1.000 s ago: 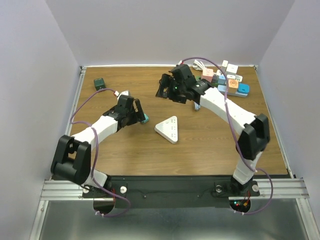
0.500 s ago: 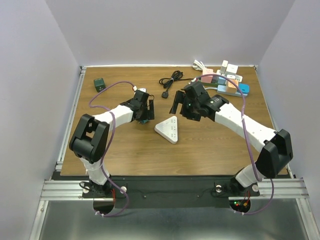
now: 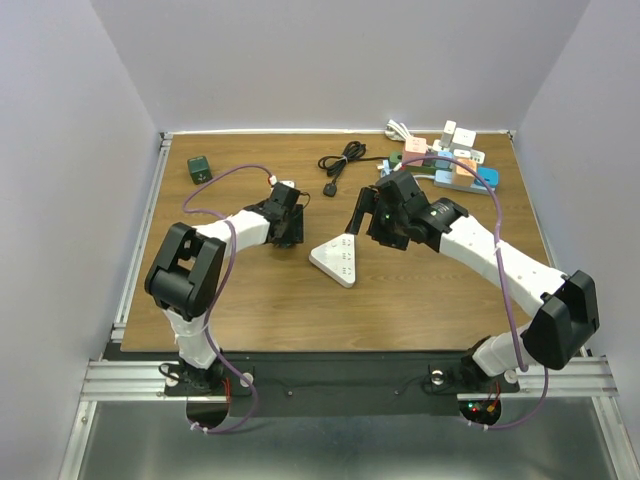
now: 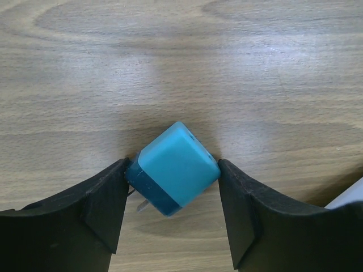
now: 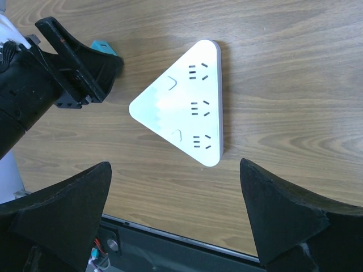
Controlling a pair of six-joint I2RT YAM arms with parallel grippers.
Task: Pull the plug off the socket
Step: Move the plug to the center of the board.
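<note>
A white triangular socket lies flat on the wooden table, with nothing plugged into it; it also shows in the right wrist view. A blue cube plug sits tilted between my left gripper's fingers, prongs pointing down-left, and both fingers touch it. My left gripper is just left of the socket and shut on the plug. My right gripper hovers over the socket's right side, wide open and empty.
A coiled black cable lies at the back centre. A green adapter is at the back left. A cluster of coloured adapters and a power strip fills the back right. The table's front edge shows under the right gripper.
My right gripper moved from the back centre forward to above the socket. My left arm folded and swung its gripper slightly right, closing on the blue plug.
</note>
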